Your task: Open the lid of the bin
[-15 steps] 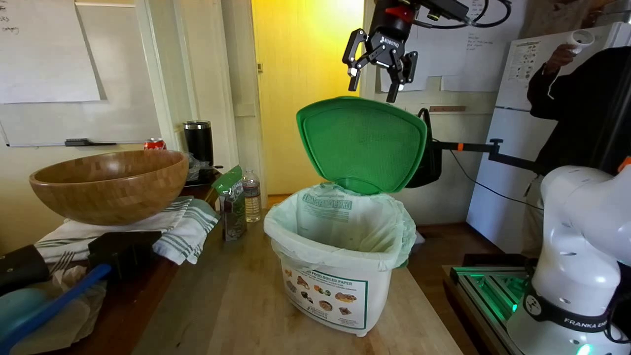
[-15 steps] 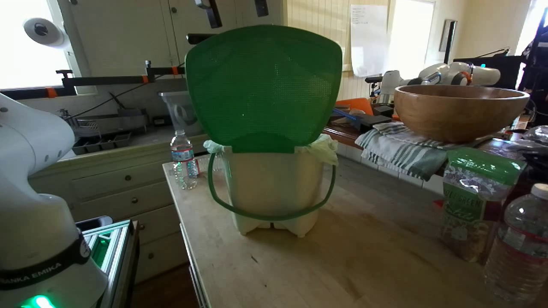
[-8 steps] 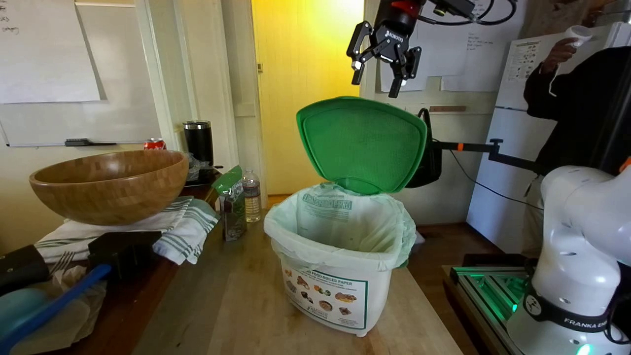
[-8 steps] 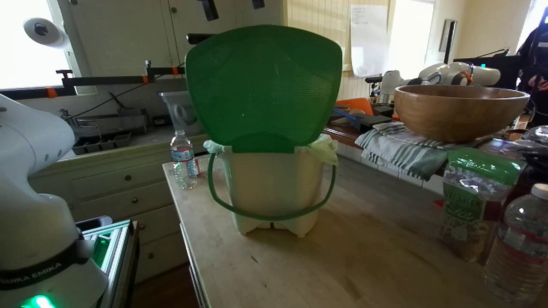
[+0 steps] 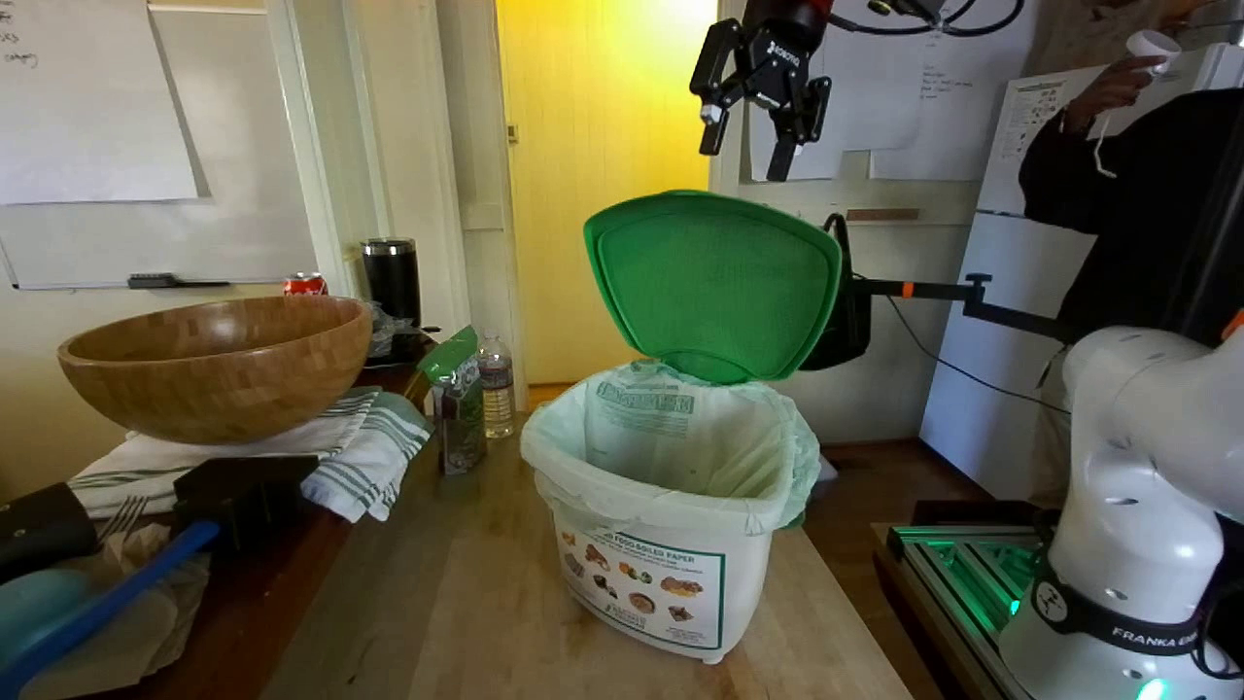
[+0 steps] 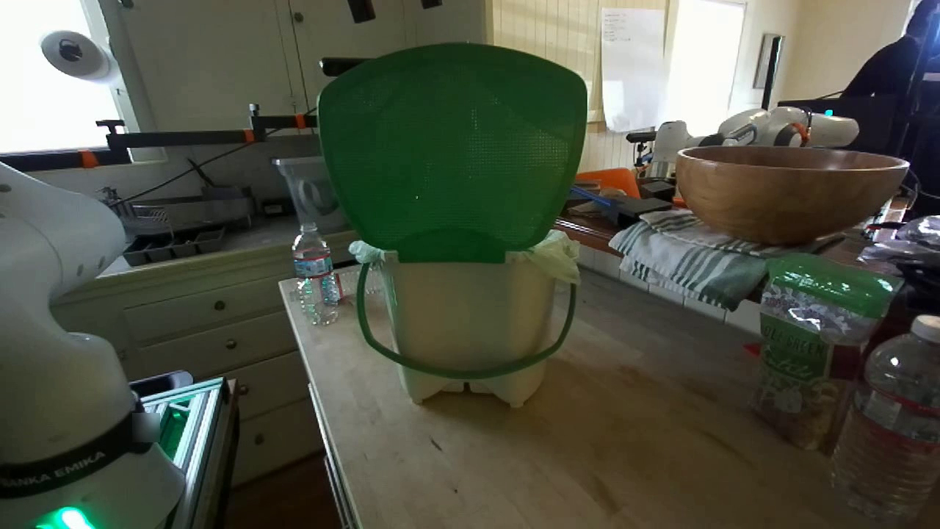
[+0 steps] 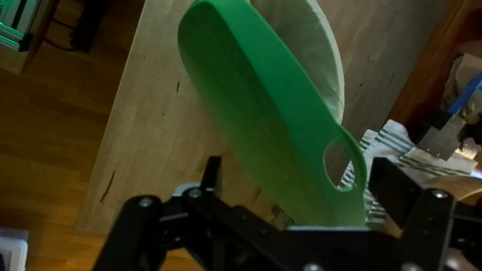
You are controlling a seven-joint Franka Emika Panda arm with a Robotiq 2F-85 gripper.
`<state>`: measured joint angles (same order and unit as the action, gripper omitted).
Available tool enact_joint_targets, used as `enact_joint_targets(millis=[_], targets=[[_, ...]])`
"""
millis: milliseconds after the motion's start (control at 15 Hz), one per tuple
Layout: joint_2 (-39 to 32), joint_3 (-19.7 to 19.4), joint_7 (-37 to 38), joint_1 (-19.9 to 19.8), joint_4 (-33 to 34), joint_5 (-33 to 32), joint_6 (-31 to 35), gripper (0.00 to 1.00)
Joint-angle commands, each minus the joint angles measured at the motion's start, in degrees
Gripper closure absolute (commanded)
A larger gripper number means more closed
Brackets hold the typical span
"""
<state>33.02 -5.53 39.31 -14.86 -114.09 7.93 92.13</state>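
The green lid (image 5: 714,282) stands raised and tilted back from its hinge at the bin's rear rim. Its back shows in an exterior view (image 6: 453,147), and the wrist view (image 7: 263,94) shows it from above with its oval handle hole. The white bin (image 5: 637,574) stands upright on the wooden table, its mouth uncovered, with a pale translucent liner (image 5: 680,437) folded over its rim. My gripper (image 5: 745,156) is open and empty, a short way above the lid's upper edge and apart from it. In the wrist view its fingers (image 7: 213,175) stand wide apart.
A brown wooden bowl (image 5: 219,369) sits on a striped towel (image 5: 364,457) at the table's side. A green-topped bag (image 5: 457,403) and a water bottle (image 5: 497,389) stand nearby. Another bottle (image 6: 316,275) stands near the table's edge. A green handle (image 6: 466,373) hangs at the bin's back.
My gripper has risen a little, away from the lid's upper edge, and stays open. The lid and bin have not moved. The person in the background has shifted slightly.
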Motion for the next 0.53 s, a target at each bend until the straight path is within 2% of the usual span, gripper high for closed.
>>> enact_joint_targets(millis=[0, 267, 467], targets=[[-2.67, 0.97, -2.98, 1.36, 4.48, -0.78, -6.85, 0.0], [-5.32, 2.27, -8.1, 2.44, 9.51, -3.26, -14.32, 0.0], [-7.9, 2.64, -14.63, 3.63, 14.12, -5.84, -21.41, 0.0]])
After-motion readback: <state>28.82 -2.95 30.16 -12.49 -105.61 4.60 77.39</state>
